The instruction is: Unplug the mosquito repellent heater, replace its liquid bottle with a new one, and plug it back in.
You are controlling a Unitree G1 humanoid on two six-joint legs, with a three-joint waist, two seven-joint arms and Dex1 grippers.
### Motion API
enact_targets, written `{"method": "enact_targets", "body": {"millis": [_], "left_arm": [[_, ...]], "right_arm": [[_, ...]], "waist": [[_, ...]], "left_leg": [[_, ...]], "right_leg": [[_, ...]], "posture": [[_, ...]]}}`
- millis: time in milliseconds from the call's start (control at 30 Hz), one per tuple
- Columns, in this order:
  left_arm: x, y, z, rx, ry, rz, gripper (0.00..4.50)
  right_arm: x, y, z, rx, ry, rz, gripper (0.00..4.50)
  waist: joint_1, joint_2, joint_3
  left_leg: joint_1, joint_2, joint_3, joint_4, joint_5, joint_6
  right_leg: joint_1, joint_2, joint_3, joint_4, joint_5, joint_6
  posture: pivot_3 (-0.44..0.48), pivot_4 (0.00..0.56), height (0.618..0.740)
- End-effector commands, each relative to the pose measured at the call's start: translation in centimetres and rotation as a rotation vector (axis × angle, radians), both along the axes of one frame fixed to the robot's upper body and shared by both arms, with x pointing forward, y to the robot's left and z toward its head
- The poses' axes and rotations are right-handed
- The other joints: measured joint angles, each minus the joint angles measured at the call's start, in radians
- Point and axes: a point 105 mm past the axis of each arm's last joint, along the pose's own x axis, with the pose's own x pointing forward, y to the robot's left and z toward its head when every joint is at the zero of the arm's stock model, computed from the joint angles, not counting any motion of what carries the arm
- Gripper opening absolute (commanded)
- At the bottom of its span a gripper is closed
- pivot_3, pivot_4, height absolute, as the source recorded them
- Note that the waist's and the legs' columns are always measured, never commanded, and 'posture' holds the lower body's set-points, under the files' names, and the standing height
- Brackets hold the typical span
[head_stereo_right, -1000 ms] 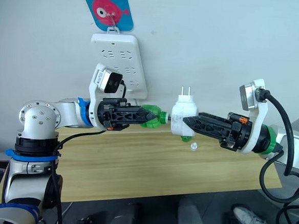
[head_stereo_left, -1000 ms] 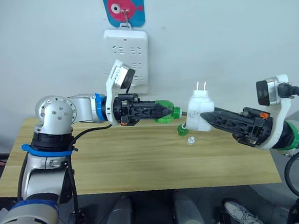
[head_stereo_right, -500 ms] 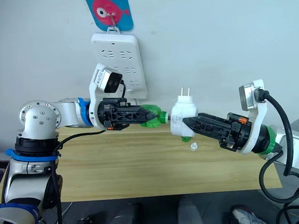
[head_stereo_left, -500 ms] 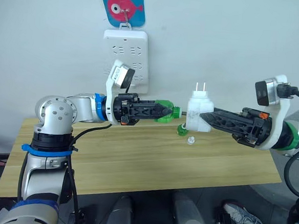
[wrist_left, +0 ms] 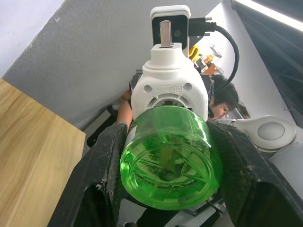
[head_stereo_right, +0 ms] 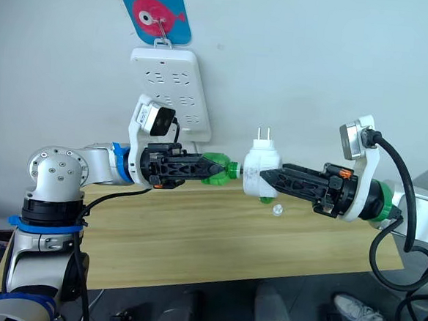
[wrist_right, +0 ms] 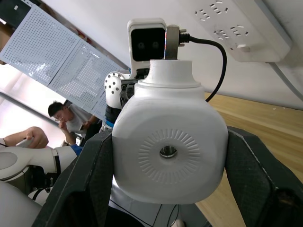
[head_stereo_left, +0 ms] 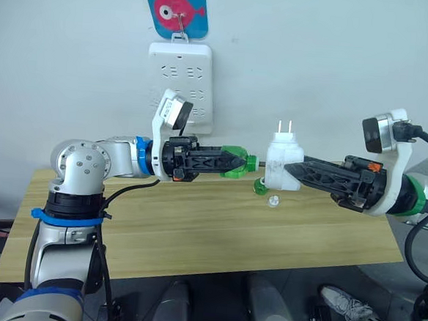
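The white mosquito repellent heater hangs above the table's back edge, prongs pointing up. My right gripper is shut on it from the right. My left gripper is shut on a green liquid bottle, held sideways with its neck pointing at the heater's left side, a finger's width away. In the left wrist view the bottle lines up with that side of the heater between my fingers. The right wrist view shows the heater's vent face.
A white power strip hangs on the wall under a blue fish card. Another green bottle and a small clear cap lie on the wooden table below the heater. A person sits in the background.
My right gripper has kept the heater in about the same place. The left gripper with the bottle has barely moved.
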Motion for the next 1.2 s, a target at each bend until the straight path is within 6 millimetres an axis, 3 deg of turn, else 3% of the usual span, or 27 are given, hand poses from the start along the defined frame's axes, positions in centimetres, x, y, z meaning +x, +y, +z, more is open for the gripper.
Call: {"method": "enact_targets", "body": {"millis": [33,600,1200], "left_arm": [[-1.3,-0.7,0.7,-0.017,-0.049,-0.066,2.30],[-1.4,-1.0,0.6,-0.010,-0.062,-0.065,2.30],[-1.6,-3.1,-0.1,-0.048,-0.099,-0.105,2.30]], "right_arm": [[-0.6,0.3,0.9,0.018,-0.035,0.021,2.95],[-0.5,0.5,0.8,0.017,-0.032,0.023,2.95],[-0.6,1.5,0.8,-0.071,-0.029,0.087,2.95]], "waist": [[0.000,0.000,0.000],[0.003,0.000,0.000],[0.013,0.000,0.000]], "left_leg": [[0.000,0.000,0.000,0.000,0.000,0.000],[0.000,0.000,0.000,0.000,0.000,0.000],[0.000,0.000,0.000,0.000,0.000,0.000]], "right_leg": [[0.000,0.000,0.000,0.000,0.000,0.000],[0.000,0.000,0.000,0.000,0.000,0.000],[0.000,0.000,0.000,0.000,0.000,0.000]], "posture": [[-0.221,0.232,0.734],[-0.220,0.234,0.734],[-0.236,0.239,0.734]]}}
